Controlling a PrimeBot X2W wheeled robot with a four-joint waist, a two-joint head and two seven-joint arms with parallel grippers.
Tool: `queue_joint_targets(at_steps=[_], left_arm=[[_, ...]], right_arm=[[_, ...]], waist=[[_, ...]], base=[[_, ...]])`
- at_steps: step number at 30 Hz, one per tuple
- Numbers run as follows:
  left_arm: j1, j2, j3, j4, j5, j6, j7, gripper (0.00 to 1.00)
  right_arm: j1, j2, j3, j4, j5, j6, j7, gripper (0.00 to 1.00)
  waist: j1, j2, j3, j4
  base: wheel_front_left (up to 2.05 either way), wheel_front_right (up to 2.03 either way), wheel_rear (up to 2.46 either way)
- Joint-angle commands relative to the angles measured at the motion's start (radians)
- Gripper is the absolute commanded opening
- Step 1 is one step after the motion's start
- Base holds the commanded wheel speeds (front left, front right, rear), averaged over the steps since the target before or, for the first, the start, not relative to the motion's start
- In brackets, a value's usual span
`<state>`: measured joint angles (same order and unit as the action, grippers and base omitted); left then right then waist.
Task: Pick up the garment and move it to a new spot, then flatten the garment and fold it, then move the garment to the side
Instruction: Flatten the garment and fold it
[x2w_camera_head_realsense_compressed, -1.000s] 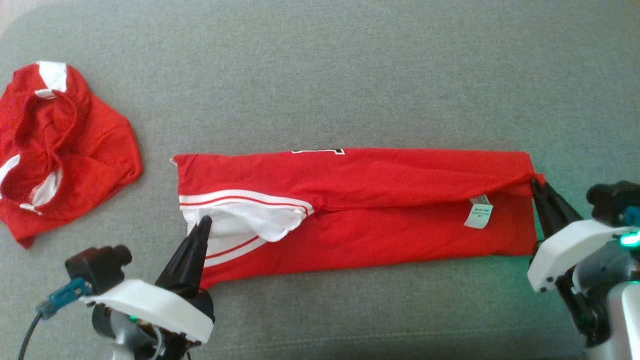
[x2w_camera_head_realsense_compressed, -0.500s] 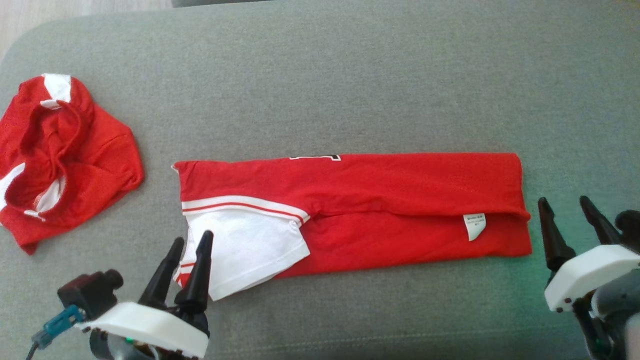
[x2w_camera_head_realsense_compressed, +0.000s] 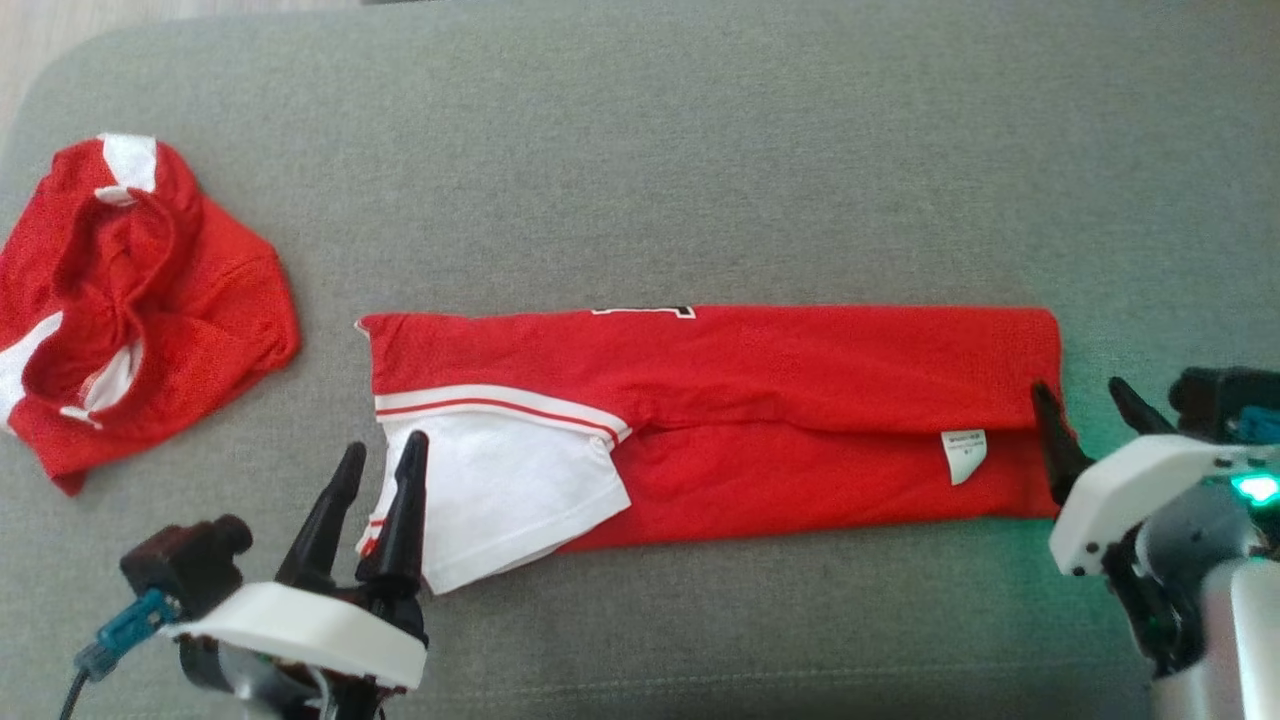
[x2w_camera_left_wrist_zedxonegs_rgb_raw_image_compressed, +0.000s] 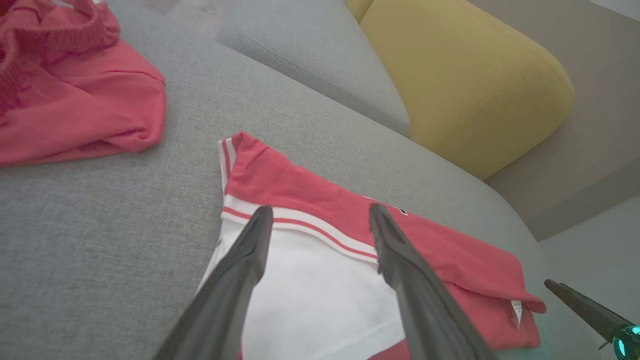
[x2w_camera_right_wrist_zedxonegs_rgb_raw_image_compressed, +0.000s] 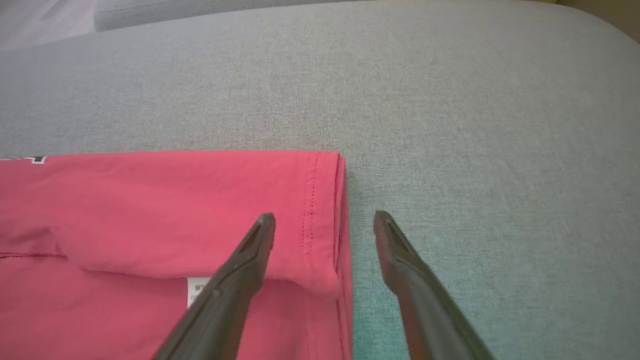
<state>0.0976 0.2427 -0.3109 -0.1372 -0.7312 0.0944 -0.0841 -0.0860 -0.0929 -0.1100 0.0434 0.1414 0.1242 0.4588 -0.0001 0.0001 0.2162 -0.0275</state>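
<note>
The garment (x2w_camera_head_realsense_compressed: 760, 400) is a red jersey with a white sleeve, folded into a long strip across the grey cushion (x2w_camera_head_realsense_compressed: 640, 180). It also lies below both wrist cameras (x2w_camera_left_wrist_zedxonegs_rgb_raw_image_compressed: 320, 200) (x2w_camera_right_wrist_zedxonegs_rgb_raw_image_compressed: 150, 200). My left gripper (x2w_camera_head_realsense_compressed: 380, 452) stands open at the strip's left end, over the white sleeve (x2w_camera_head_realsense_compressed: 500, 490), with nothing between its fingers (x2w_camera_left_wrist_zedxonegs_rgb_raw_image_compressed: 320, 212). At the right end, my right gripper (x2w_camera_head_realsense_compressed: 1085, 392) is open too, straddling the hem edge (x2w_camera_right_wrist_zedxonegs_rgb_raw_image_compressed: 325, 215) and holding nothing. A white label (x2w_camera_head_realsense_compressed: 962, 452) lies near that end.
A second red and white garment (x2w_camera_head_realsense_compressed: 130, 310) lies crumpled at the cushion's far left. In the left wrist view a yellow cushion (x2w_camera_left_wrist_zedxonegs_rgb_raw_image_compressed: 460, 75) and another grey cushion (x2w_camera_left_wrist_zedxonegs_rgb_raw_image_compressed: 310, 55) stand beyond the seat. Bare grey fabric stretches behind and in front of the strip.
Both grippers were shut on the garment's ends a second ago and have let go and opened. The strip has settled flat, its white sleeve spread out. The camera shifted slightly.
</note>
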Motion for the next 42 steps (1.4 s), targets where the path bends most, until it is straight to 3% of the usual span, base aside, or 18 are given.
queue_joint_targets(at_steps=[1,13,21,22,23,24,26,27,36,42], left_arm=[[-0.046,0.001,0.032,-0.023,0.011,0.002,-0.016,1.00],[-0.065,0.001,0.034,-0.022,0.018,0.003,-0.037,1.00],[-0.087,-0.003,0.030,-0.019,0.021,0.002,-0.045,1.00],[-0.090,-0.004,0.029,-0.017,0.022,0.002,-0.046,1.00],[-0.093,-0.004,0.029,-0.016,0.022,0.002,-0.046,1.00],[-0.096,-0.004,0.029,-0.013,0.022,0.001,-0.047,1.00],[-0.100,-0.004,0.028,-0.009,0.022,0.000,-0.048,1.00],[-0.102,-0.004,0.028,-0.007,0.021,0.000,-0.049,1.00],[-0.116,0.010,0.024,-0.003,0.041,0.005,-0.051,1.00],[-0.152,0.024,0.015,0.003,0.085,0.017,-0.057,1.00]], right_arm=[[-0.050,0.003,0.015,-0.018,-0.012,0.007,0.006,1.00],[-0.132,0.027,-0.019,0.115,-0.080,0.007,0.061,1.00],[-0.177,0.022,-0.003,0.178,-0.063,0.007,0.128,1.00],[-0.180,0.022,0.002,0.183,-0.055,0.007,0.135,0.90],[-0.184,0.022,0.005,0.187,-0.046,0.007,0.139,0.54],[-0.187,0.021,0.008,0.189,-0.039,0.007,0.140,0.36],[-0.190,0.019,0.012,0.190,-0.028,0.007,0.136,0.18],[-0.191,0.018,0.012,0.188,-0.023,0.007,0.128,0.00],[-0.191,-0.009,0.031,0.131,0.022,0.007,0.039,0.00],[-0.172,-0.070,0.050,0.056,0.051,0.007,0.026,0.00]], waist=[[0.0001,-0.0001,0.007,0.006],[0.0001,-0.0001,0.052,0.020],[0.0001,-0.0001,0.091,0.016],[0.0001,-0.0001,0.093,0.016],[0.0001,-0.0001,0.096,0.016],[0.0001,-0.0001,0.097,0.016],[0.0001,-0.0001,0.097,0.015],[0.0001,-0.0001,0.096,0.014],[0.0001,-0.0001,0.073,-0.003],[0.0001,-0.0001,0.046,-0.028]], base=[[0.00,0.00,0.00],[0.00,0.00,0.00],[0.00,0.00,0.00],[0.00,0.00,0.00],[0.00,0.00,0.00],[0.00,0.00,0.00],[0.00,0.00,0.00],[0.00,0.00,0.00],[0.00,0.00,0.00],[0.00,0.00,0.00]])
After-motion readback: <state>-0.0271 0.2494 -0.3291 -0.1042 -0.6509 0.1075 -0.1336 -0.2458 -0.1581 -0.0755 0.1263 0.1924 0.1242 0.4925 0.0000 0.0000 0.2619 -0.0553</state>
